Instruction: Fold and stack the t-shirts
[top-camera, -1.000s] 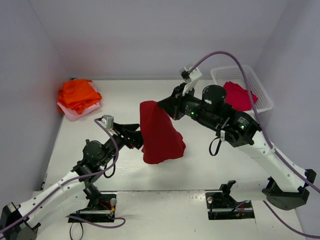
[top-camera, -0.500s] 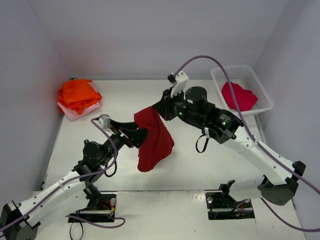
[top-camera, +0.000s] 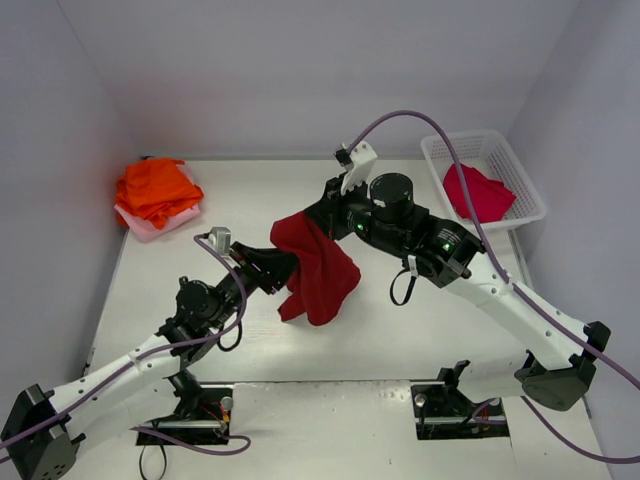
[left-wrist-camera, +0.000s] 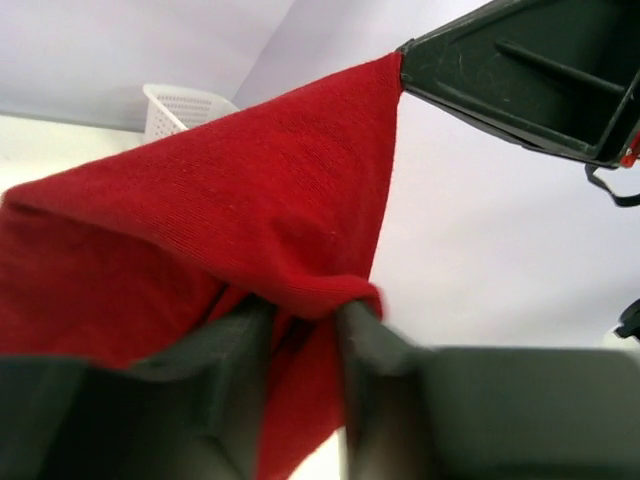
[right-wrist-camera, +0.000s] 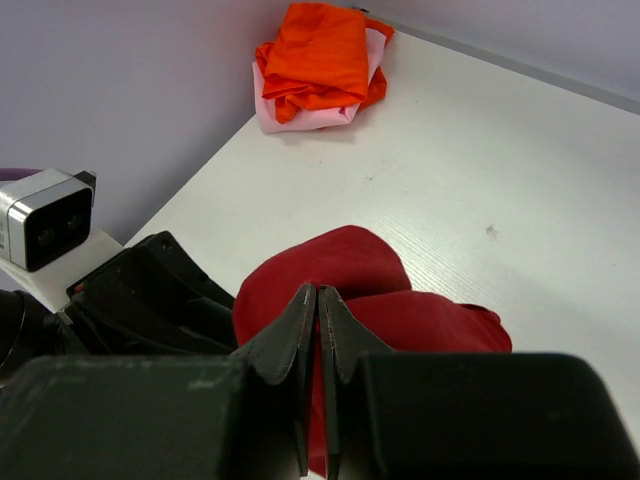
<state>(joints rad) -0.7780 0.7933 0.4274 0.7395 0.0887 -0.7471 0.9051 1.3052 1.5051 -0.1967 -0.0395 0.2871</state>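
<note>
Your left gripper (left-wrist-camera: 300, 322) is set narrow, its fingers clamped on a bunched fold of the dark red t-shirt (top-camera: 322, 272). Your right gripper (right-wrist-camera: 318, 305) is pressed fully together, pinching a corner of the same shirt higher up. The cloth hangs slack between the two grips. The remainder hangs bunched over the middle of the table (top-camera: 420, 320); contact with the surface cannot be told. Far left corner: orange t-shirts (top-camera: 155, 188) piled on a pale pink t-shirt (top-camera: 145, 226). Far right: a crimson t-shirt (top-camera: 478, 192) inside the white basket (top-camera: 437, 150).
</note>
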